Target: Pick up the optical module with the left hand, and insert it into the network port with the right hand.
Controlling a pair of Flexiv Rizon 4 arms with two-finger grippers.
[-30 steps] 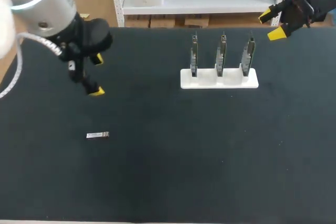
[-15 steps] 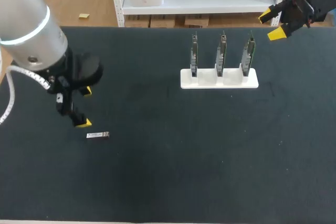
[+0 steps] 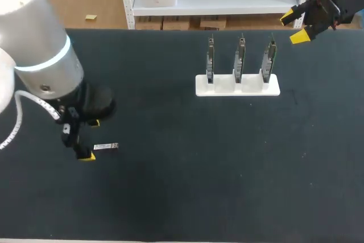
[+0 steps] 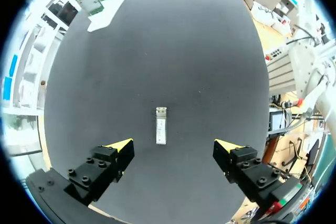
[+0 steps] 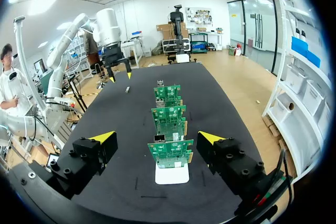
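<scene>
The optical module (image 3: 106,147), a small silver bar, lies flat on the black table (image 3: 187,157) at the left. My left gripper (image 3: 90,139) hangs open right beside it, one yellow tip close to the module's left end. In the left wrist view the module (image 4: 160,125) lies just ahead of the open left gripper (image 4: 173,145), between the lines of the two fingers and untouched. A white stand (image 3: 238,85) holds three upright green network boards (image 5: 169,124) at the back right. My right gripper (image 3: 296,27) is open above the table's far right edge, behind that stand (image 5: 171,173).
The table's black surface stretches bare between the module and the white stand. My left arm (image 5: 107,30) shows far across the table in the right wrist view, over the module (image 5: 127,90).
My left arm has come down and toward the front of the table, bringing its open gripper from well behind the module to right beside it. The right arm has stayed put.
</scene>
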